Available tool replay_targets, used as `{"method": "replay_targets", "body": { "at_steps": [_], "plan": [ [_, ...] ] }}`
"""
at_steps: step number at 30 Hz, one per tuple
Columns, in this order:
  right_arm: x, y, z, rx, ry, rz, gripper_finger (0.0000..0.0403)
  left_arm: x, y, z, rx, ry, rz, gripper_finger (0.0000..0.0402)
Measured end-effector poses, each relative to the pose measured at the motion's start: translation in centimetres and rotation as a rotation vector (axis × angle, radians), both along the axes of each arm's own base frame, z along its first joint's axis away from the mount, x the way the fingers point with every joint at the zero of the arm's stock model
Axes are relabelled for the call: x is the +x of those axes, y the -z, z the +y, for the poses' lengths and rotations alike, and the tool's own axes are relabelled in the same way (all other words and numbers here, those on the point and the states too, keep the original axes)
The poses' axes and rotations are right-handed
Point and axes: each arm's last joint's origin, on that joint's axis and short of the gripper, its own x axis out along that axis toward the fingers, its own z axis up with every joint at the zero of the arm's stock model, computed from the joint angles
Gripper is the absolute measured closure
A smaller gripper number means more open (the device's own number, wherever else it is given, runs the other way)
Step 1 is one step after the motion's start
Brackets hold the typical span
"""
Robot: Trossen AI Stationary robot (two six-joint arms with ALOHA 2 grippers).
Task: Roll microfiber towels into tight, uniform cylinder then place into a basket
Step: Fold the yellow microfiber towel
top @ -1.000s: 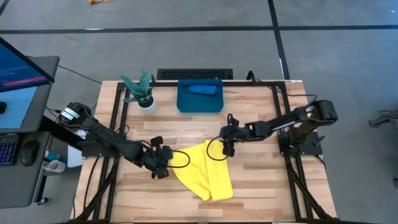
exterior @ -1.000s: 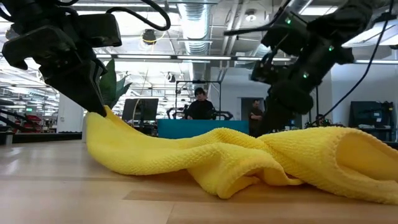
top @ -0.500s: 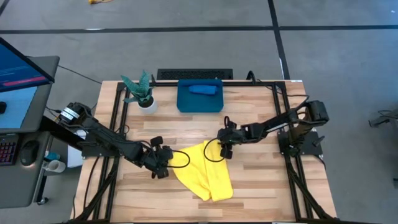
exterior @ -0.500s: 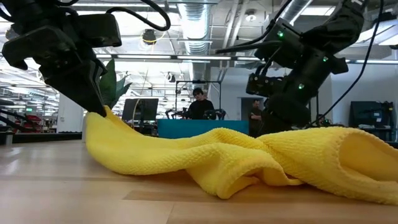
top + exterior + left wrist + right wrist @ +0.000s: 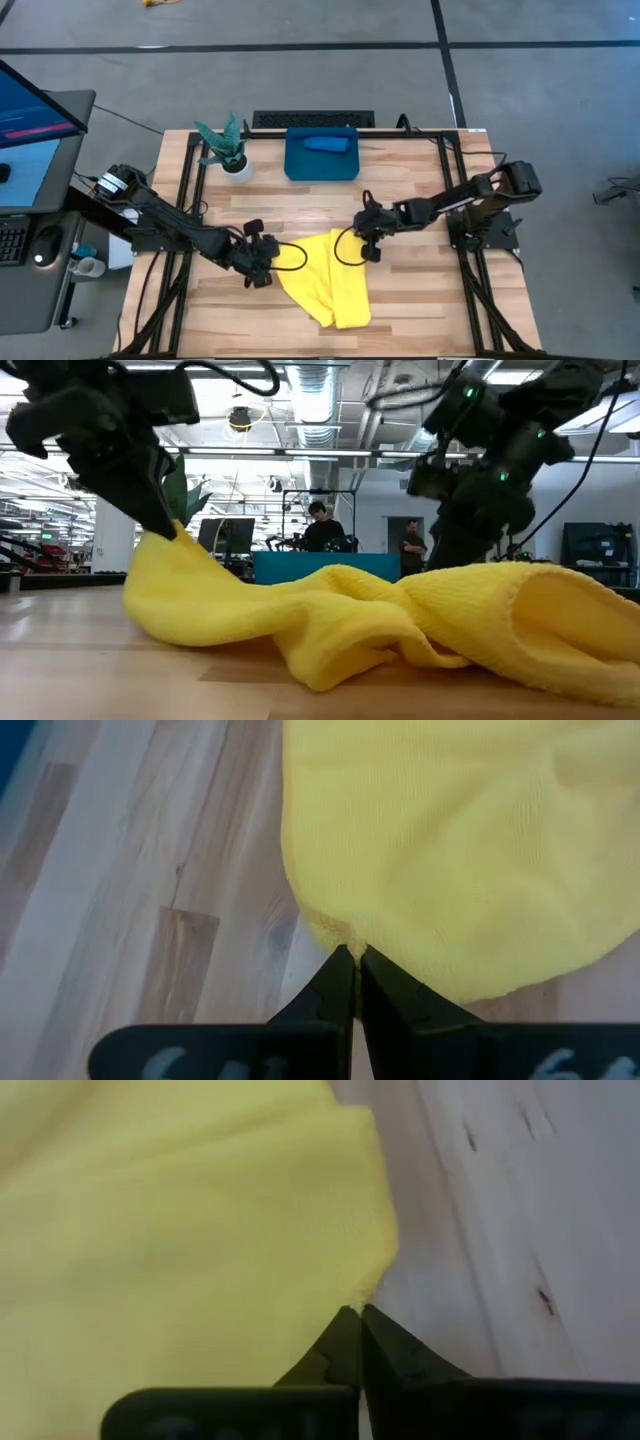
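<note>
While my left gripper (image 5: 268, 266) and right gripper (image 5: 368, 243) each pinch a corner of the one yellow towel (image 5: 328, 278), it lies crumpled and unrolled near table centre. Farther back, at twelve o'clock, one blue towel (image 5: 326, 143) already rests in the single basket (image 5: 297, 163). I judge half done: rolling and placing the yellow remain.

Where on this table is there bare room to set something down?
Bare wood lies along the near edge beside the yellow towel, and right of the basket. The middle is crowded: the left gripper and right gripper each pinch a towel corner.
</note>
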Motion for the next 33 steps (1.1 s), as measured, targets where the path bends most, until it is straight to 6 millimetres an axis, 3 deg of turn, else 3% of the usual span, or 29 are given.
{"method": "replay_targets", "body": {
  "at_steps": [15, 24, 33],
  "plan": [
    [-2.0, -5.5, 4.8, 0.001, -0.106, -0.230, 0.0398, 0.4, -3.1, -0.3, 0.091, -0.008, 0.047, 0.0401],
    [-3.6, -8.1, 6.1, 0.012, -0.133, -0.341, 0.0399, -0.1, -6.2, -1.8, 0.137, -0.015, 0.054, 0.0401],
    [-3.9, -11.0, 6.1, 0.038, -0.135, -0.428, 0.0399, -1.2, -10.4, -2.4, 0.226, -0.082, 0.041, 0.0401]
  ]
}}
